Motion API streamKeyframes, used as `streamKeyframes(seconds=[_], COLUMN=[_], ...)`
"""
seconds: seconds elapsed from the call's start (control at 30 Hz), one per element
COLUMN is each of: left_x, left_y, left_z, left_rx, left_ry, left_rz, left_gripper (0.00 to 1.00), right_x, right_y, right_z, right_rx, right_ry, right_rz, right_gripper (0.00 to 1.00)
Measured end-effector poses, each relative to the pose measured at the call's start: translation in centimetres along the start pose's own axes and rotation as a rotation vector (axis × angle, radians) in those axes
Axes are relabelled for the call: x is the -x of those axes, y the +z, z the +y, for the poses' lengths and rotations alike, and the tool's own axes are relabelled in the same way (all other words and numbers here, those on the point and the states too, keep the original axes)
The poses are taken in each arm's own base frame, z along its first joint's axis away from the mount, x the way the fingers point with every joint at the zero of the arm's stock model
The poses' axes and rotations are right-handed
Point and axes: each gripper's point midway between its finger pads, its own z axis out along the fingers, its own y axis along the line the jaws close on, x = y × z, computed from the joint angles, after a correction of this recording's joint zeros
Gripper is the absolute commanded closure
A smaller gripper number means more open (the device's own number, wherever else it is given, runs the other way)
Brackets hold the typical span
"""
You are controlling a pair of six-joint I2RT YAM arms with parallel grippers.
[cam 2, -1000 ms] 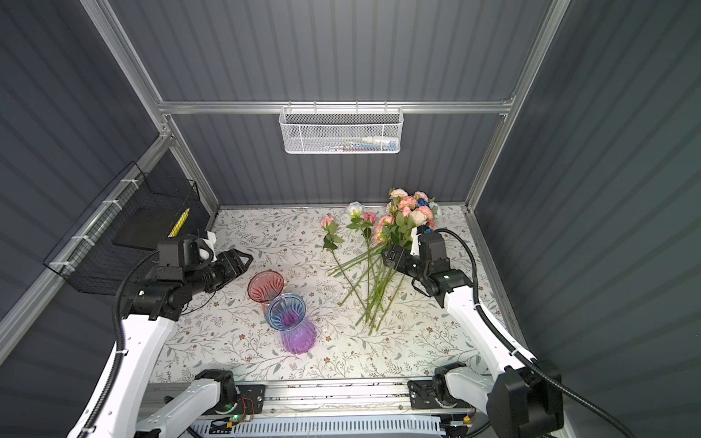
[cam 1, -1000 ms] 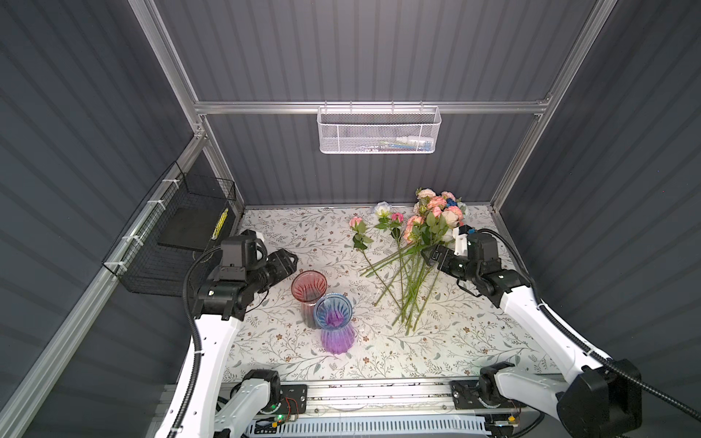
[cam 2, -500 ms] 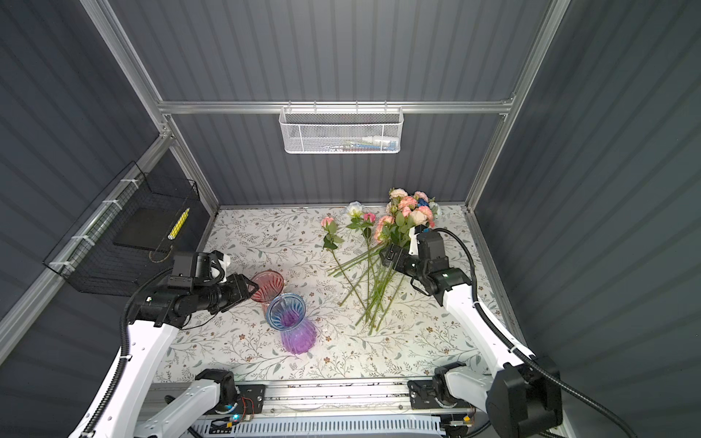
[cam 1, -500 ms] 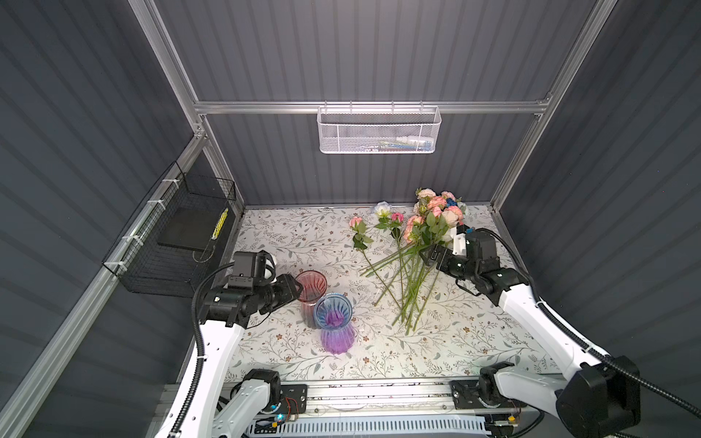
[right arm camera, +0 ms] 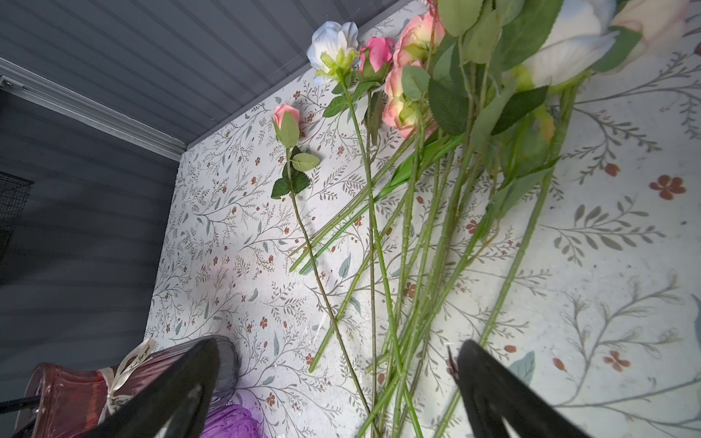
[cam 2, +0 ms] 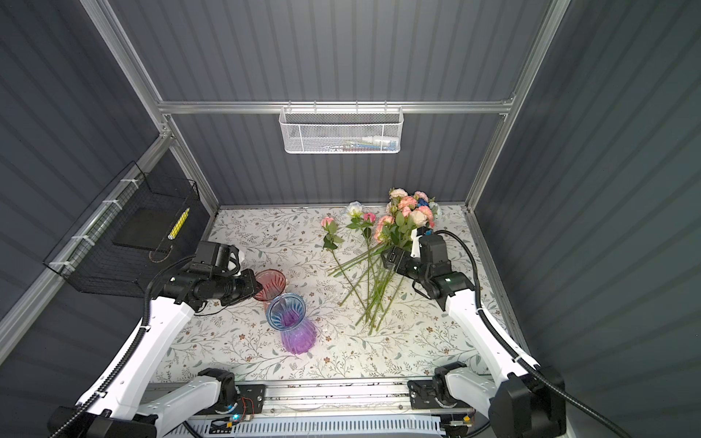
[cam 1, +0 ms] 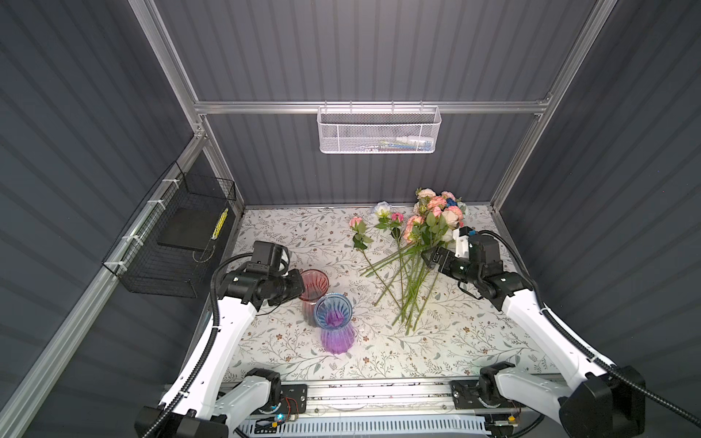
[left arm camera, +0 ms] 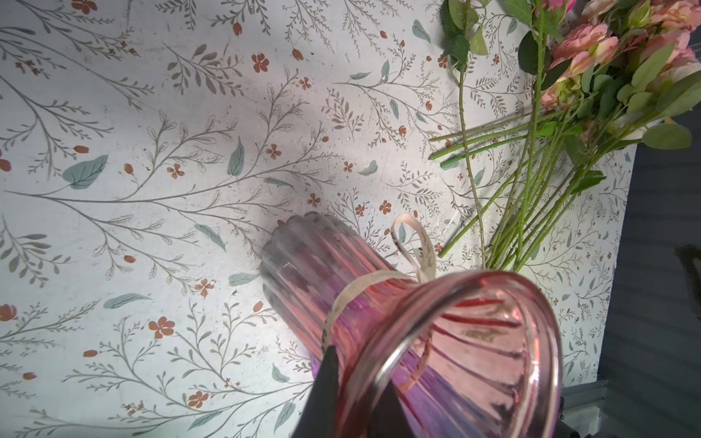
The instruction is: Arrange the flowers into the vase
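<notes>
Pink, peach, white and blue long-stemmed flowers [cam 1: 432, 223] lie far right on the floral table [cam 1: 474, 341]: three apart, the heap uncountable. Right gripper [right arm camera: 339, 345] gapes empty above. Of two vases, left gripper [left arm camera: 354, 383] pinches the pink ribbed glass vase [left arm camera: 474, 341].

A pink vase [cam 1: 314, 281], blue-purple vase [cam 1: 334, 324], floral-print table [cam 1: 466, 341], pink, perhaps peach flowers [cam 1: 432, 223].

- Even overhead light brightened the desk [cam 1: 474, 352]; the surrounding walls [cam 1: 113, 113] were dim.
- Soft shadows lay beside the pink vase [cam 1: 315, 282].
- Wrist views curved at the edges; the vase's near rim was blurred.
</notes>
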Motion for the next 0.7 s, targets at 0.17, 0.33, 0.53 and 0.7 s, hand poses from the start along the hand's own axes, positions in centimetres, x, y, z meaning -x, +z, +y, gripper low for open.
streamKeyframes(seconds=[0.17, 0.33, 0.53, 0.7], left_x=[1.4, 3.9, 8.5, 12.8], left_y=[0.6, 1.4, 3.0, 5.0], left_z=[-0.5, -1.0, -1.9, -2.3], left_rx=[0.021, 0.060, 0.105, 0.074], left_ry=[-0.005, 0.009, 0.031, 0.000], left_rz=[0.019, 0.012, -0.022, -0.063], left_gripper=[1.00, 1.00, 1.00, 1.00], right_x=[0.1, -0.2, -0.2, -0.2], right_y=[-0.2, -0.2, -0.2, -0.2], right_z=[0.0, -0.2, -0.2, -0.3], right_rx=[0.001, -0.002, -0.007, -0.013], right_ry=[-0.010, -0.016, -0.025, -0.035], right_rz=[-0.008, -0.003, -0.005, -0.005], right_gripper=[0.01, 0.01, 0.01, 0.01])
